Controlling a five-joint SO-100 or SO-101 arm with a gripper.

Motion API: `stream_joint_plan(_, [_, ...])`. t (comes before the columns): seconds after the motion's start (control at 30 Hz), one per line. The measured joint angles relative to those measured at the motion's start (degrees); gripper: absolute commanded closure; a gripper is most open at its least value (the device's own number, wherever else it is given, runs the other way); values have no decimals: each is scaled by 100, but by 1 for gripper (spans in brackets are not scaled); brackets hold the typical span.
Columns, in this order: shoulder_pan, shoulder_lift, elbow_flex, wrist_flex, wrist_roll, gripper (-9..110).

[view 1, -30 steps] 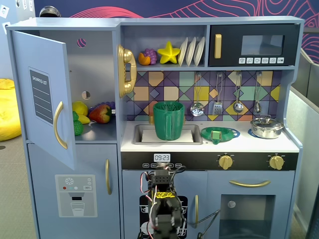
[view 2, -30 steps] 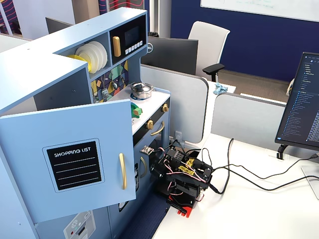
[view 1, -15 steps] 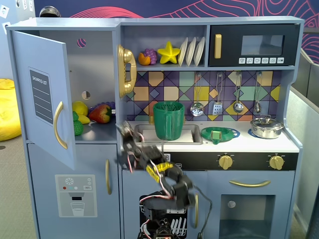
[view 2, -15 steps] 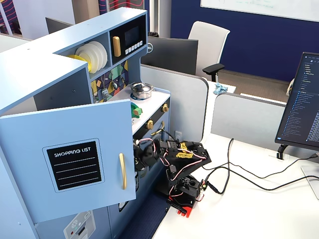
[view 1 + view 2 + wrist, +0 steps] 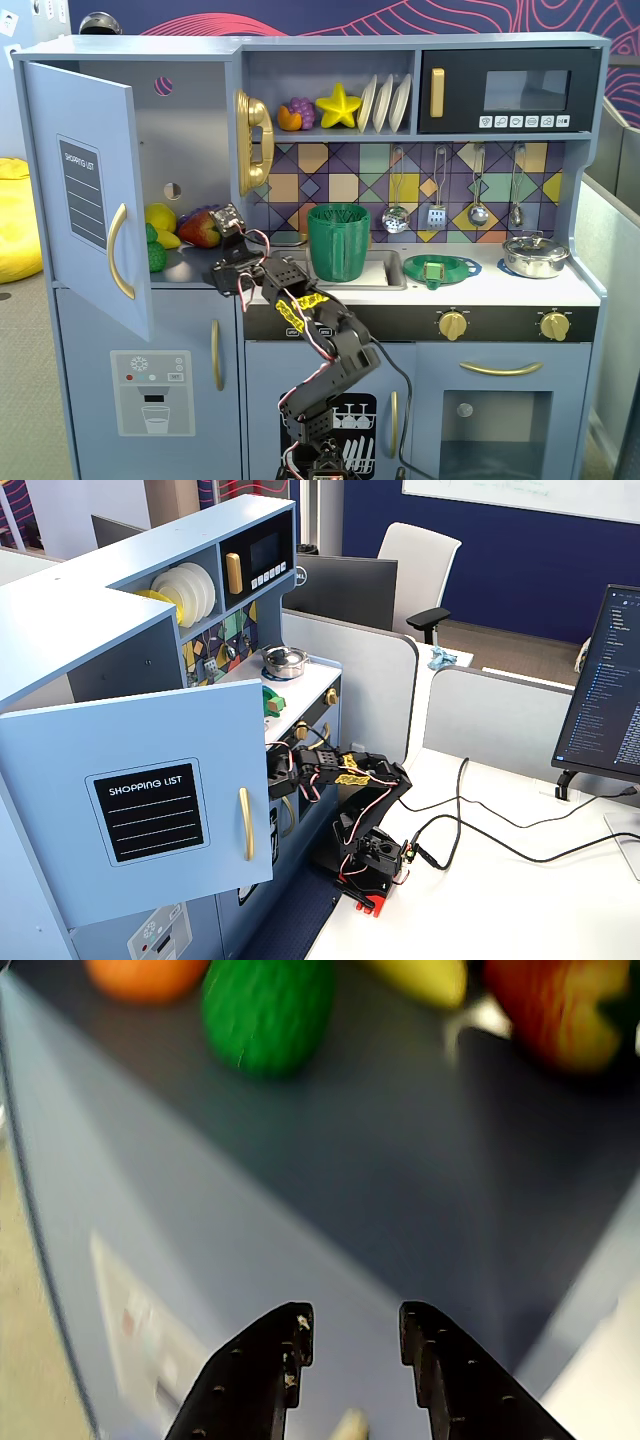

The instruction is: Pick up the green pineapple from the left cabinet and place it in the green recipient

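Wrist view: green pineapple (image 5: 268,1012) blurred, cropped.

Fixed views bright, even, sharp — wrist view blurred, shelf shadowed.

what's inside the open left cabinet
Green pineapple, a yellow lemon and a red strawberry sit on its floor; the door hides the left part.
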Motion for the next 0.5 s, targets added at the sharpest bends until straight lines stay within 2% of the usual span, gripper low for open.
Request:
stream_joint_plan(0.37, [-44, -694, -132, -1573, 844, 78])
stream_joint_plan(0.5, [-62, -958, -132, -2417, 1020, 75])
